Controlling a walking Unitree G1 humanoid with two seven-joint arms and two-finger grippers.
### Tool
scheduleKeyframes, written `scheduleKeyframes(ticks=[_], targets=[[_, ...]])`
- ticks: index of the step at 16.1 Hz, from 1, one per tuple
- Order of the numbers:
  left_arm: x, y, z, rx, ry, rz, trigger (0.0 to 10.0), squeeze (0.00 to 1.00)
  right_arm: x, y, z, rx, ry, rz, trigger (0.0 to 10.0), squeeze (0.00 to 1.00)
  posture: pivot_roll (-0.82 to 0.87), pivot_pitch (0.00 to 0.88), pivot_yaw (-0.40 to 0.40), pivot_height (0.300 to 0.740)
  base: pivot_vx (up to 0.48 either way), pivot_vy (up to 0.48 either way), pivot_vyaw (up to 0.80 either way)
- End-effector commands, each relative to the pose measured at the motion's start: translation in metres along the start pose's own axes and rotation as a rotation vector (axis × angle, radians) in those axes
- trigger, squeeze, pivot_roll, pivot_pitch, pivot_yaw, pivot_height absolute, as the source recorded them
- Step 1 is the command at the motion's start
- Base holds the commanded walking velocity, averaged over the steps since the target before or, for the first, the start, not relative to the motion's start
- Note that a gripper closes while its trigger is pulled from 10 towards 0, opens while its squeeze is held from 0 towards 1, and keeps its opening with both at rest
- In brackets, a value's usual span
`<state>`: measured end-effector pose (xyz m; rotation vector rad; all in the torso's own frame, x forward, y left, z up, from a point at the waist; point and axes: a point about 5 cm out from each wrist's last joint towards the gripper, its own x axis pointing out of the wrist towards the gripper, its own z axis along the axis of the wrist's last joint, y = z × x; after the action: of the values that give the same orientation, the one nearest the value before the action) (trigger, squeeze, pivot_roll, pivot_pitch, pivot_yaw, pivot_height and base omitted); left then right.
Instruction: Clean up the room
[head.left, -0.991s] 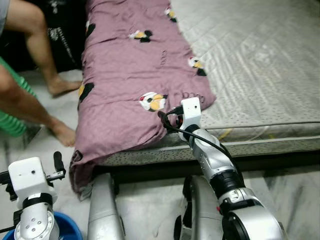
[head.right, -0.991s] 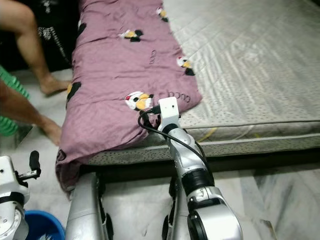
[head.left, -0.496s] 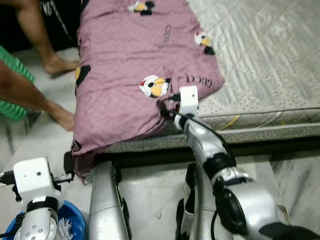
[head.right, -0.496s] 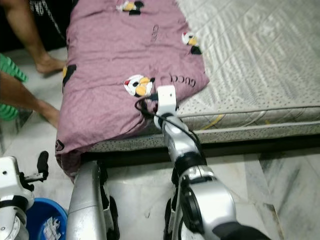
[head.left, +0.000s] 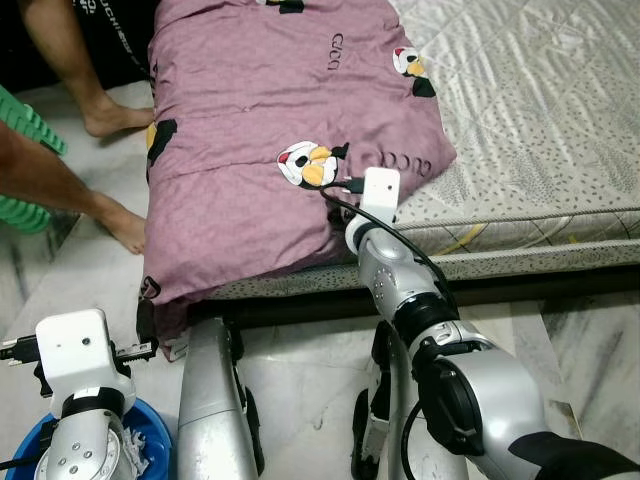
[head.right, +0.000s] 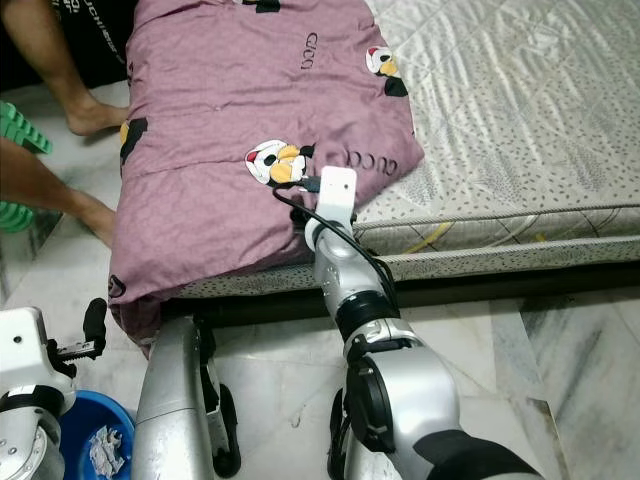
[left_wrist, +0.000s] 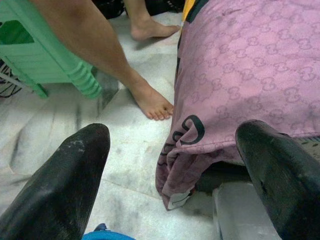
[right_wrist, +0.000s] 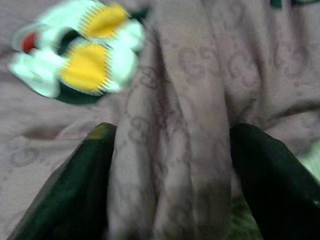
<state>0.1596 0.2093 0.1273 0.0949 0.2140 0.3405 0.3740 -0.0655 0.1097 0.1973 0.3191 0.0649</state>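
The mauve quilted blanket with cartoon-duck patches and printed lettering (head.left: 270, 150) lies along the left side of the bed, spread over the pale grey patterned mattress (head.left: 540, 120), and its near left corner spills off the edge and hangs down toward the white marble floor (head.left: 300, 380). The right gripper (right_wrist: 167, 165) is right at the blanket's near edge, just below one of the duck patches (head.left: 308, 166), and the right wrist view shows it plainly: a thick ridge of mauve fabric is bunched up between the two black fingers (right_wrist: 70, 185), which stand wide open on either side of it — not yet clamped on the blanket. The silver right arm (head.left: 420, 310) reaches up from the floor side to the bed edge, a black cable looping off its wrist.

Over on the left, the left gripper (left_wrist: 180, 180) hovers well above the floor with its fingers spread wide apart, nothing between them; ahead of it are the drooping blanket corner and the marble.

A round blue bucket with scraps of white inside (head.left: 140, 455) sits beneath the left arm. A person's bare legs and feet (head.left: 105, 215) stand on the floor just beside the bed, next to a green plastic stool (left_wrist: 45, 60).
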Motion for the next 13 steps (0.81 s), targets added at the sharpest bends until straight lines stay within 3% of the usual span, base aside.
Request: scheduleKeyframes(ticks=[1,5,8,11,12,13], targets=[[-0.001,0.0,-0.003,0.012,0.022,0.005,10.0,0.0,-0.004,-0.018,-0.029,0.064,0.13,-0.084,0.0,0.0,0.19,0.257,-0.026,0.543,0.0,0.0,0.0],[0.002,-0.003,-0.002,0.001,0.02,-0.004,10.0,0.0,-0.009,-0.069,-0.036,0.108,0.153,-0.248,0.0,0.0,0.18,0.236,-0.031,0.543,0.0,0.0,0.0],[0.005,-0.005,-0.001,-0.004,0.016,-0.016,10.0,0.0,-0.02,-0.098,-0.039,0.101,0.139,-0.337,0.0,0.0,0.16,0.226,-0.033,0.543,0.0,0.0,0.0],[0.01,-0.007,0.0,-0.012,0.005,-0.022,10.0,0.0,-0.05,-0.132,-0.044,0.105,0.139,-0.431,0.0,0.0,0.14,0.214,-0.032,0.543,0.0,0.0,0.0],[0.011,-0.007,0.0,-0.013,0.004,-0.025,10.0,0.0,-0.055,-0.135,-0.044,0.112,0.14,-0.446,0.0,0.0,0.14,0.21,-0.03,0.543,0.0,0.0,0.0],[0.013,-0.01,0.0,-0.018,0.002,-0.038,10.0,0.0,-0.071,-0.143,-0.045,0.118,0.14,-0.479,0.0,0.0,0.12,0.203,-0.028,0.543,0.0,0.0,0.0]])
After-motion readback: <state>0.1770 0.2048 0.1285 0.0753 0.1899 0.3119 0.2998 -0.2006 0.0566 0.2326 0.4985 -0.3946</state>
